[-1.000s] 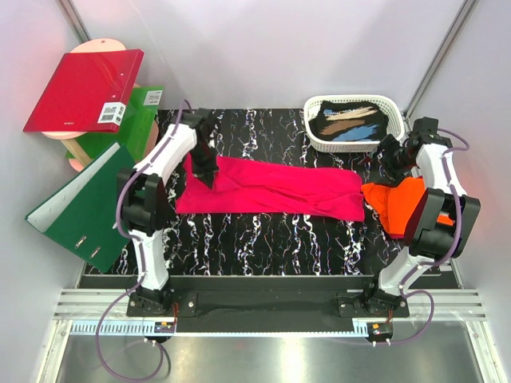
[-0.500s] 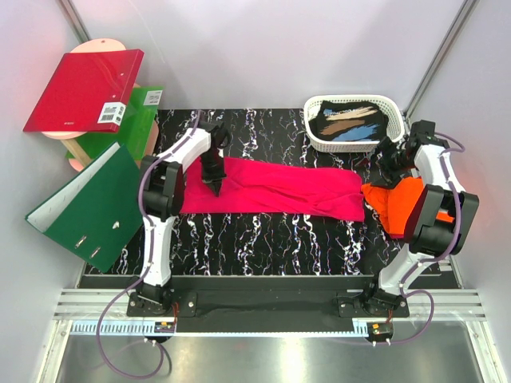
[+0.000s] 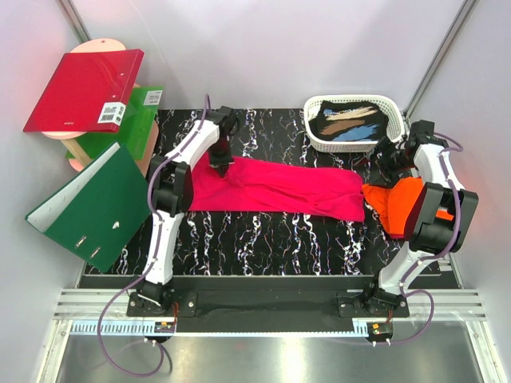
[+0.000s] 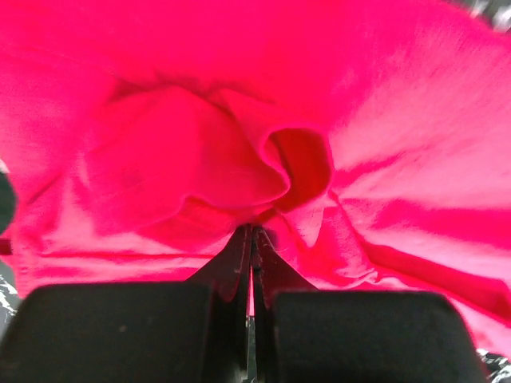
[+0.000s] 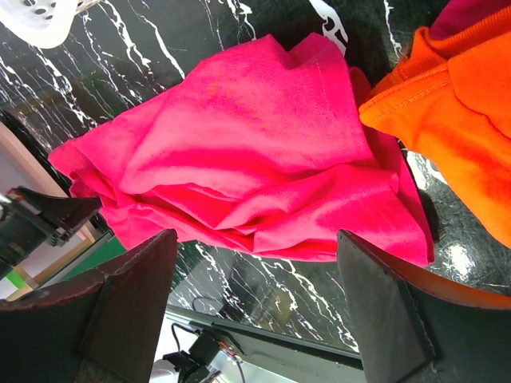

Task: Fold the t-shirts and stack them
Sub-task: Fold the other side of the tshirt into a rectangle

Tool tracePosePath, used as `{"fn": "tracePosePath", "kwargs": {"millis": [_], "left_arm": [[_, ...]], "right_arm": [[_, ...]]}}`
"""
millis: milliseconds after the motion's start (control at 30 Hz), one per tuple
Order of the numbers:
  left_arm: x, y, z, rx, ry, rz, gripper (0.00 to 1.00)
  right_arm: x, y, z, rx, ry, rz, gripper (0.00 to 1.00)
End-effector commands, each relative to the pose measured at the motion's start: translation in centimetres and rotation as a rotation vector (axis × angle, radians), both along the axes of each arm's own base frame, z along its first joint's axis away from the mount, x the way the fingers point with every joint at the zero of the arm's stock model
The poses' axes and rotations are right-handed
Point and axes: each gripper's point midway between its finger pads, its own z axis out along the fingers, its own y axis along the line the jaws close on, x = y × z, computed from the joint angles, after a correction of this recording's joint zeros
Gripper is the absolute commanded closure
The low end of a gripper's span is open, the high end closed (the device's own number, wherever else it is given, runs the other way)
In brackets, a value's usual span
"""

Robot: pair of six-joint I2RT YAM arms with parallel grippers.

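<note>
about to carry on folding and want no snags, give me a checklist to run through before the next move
1. Left claw shut on pink shirt: ok.
2. Right claw open, holding nothing: ok.
3. Pink shirt lying flat: not ok, bunched at the left claw and wrinkled.
4. Orange shirt apart from pink shirt: not ok, they meet at its right end.
5. Basket clear of pink shirt: ok.
</note>
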Motion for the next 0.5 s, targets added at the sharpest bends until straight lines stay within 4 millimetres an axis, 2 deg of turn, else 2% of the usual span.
{"fn": "tracePosePath", "kwargs": {"millis": [0, 100, 133, 233, 267, 333, 367, 400, 433, 467], "left_arm": [[3.9, 0.4, 6.1, -0.004, -0.246, 0.093, 1.0], [4.7, 0.1, 8.0, -0.024, -0.327, 0.116, 1.0], [5.6, -0.2, 8.5, -0.042, -0.371, 0.119, 1.0], [6.6, -1.3, 9.2, -0.092, -0.408, 0.086, 1.0], [6.9, -1.7, 9.9, -0.112, -0.417, 0.07, 1.0], [6.0, -1.2, 9.9, -0.093, -0.385, 0.067, 1.0], [5.0, -0.8, 9.1, -0.073, -0.35, 0.061, 1.0], [4.2, -0.4, 9.9, -0.071, -0.354, 0.057, 1.0], [3.4, 0.0, 9.7, -0.059, -0.339, 0.054, 1.0], [1.7, 0.7, 8.0, -0.035, -0.278, 0.041, 1.0]], "right_arm": [[0.9, 0.2, 0.7, 0.012, -0.05, 0.033, 0.12], [0.8, 0.3, 0.6, 0.021, -0.051, 0.04, 0.12], [0.7, 0.4, 0.5, 0.022, -0.048, 0.043, 0.12], [0.5, 0.5, 0.2, 0.027, -0.039, 0.048, 0.12], [0.5, 0.6, 0.2, 0.034, -0.041, 0.049, 0.12], [0.5, 0.7, 0.1, 0.042, -0.04, 0.055, 0.12], [0.5, 0.7, 0.2, 0.045, -0.042, 0.056, 0.12], [0.5, 0.8, 0.2, 0.045, -0.043, 0.058, 0.12], [0.5, 0.8, 0.0, 0.046, -0.038, 0.059, 0.12], [0.5, 0.8, 0.0, 0.052, -0.037, 0.059, 0.12]]}}
